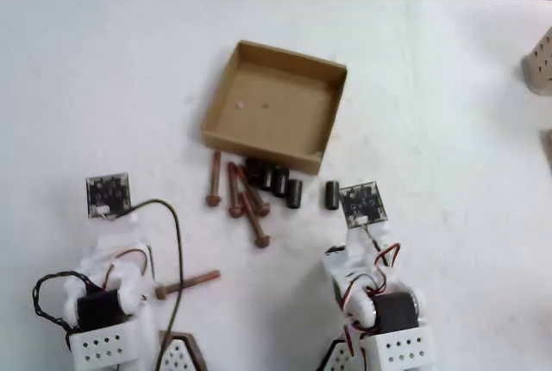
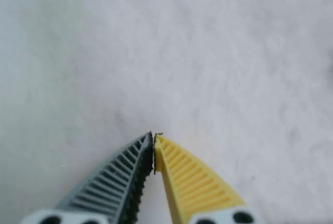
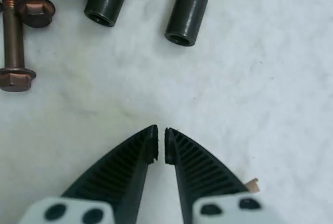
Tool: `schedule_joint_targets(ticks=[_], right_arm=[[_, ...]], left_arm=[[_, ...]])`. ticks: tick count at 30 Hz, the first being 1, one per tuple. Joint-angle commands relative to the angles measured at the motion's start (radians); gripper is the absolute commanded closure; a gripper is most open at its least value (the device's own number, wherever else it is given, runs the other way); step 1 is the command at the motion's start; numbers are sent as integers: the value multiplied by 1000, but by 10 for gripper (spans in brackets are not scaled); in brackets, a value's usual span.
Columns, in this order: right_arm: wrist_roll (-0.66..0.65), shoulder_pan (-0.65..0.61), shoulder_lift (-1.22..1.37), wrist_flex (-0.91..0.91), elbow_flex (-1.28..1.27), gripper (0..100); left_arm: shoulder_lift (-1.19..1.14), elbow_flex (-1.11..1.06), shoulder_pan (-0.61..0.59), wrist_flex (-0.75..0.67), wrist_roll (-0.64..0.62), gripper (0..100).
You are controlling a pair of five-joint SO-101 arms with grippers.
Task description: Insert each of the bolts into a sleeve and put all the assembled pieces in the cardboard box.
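Several copper bolts (image 1: 233, 190) lie in a loose bunch just in front of the cardboard box (image 1: 220, 116), and one more bolt (image 1: 188, 283) lies apart beside the left arm (image 1: 103, 306). Several black sleeves (image 1: 280, 179) lie next to the bunch, with one sleeve (image 1: 332, 194) set off to the right. My left gripper (image 2: 153, 139) is shut over bare table, its grey and yellow fingers holding nothing. My right gripper (image 3: 161, 136) is shut and holds nothing, a short way from the lone sleeve (image 3: 188, 10); two bolt heads (image 3: 15, 78) show beyond it.
The box (image 1: 332, 121) is open-topped, with nothing in it but two small specks. A pale perforated object (image 1: 539, 65) stands at the table's right edge. White tabletop (image 1: 448, 155) spreads to both sides of the box.
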State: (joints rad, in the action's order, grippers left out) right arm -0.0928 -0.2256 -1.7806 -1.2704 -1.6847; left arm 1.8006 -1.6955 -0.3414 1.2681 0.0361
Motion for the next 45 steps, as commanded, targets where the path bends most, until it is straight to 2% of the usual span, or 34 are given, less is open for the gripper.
schedule_joint_targets(ticks=[1,32,40,45], right_arm=[[-12,1,-12,5,-6,979],[-12,1,-12,5,-6,979],[-12,-91,-12,5,-6,979],[-8,-145,-12,5,-6,978]], left_arm=[[1,2,-12,5,6,969],[1,2,-7,6,6,969],[1,8,-7,-2,8,965],[1,8,-13,-103,9,965]])
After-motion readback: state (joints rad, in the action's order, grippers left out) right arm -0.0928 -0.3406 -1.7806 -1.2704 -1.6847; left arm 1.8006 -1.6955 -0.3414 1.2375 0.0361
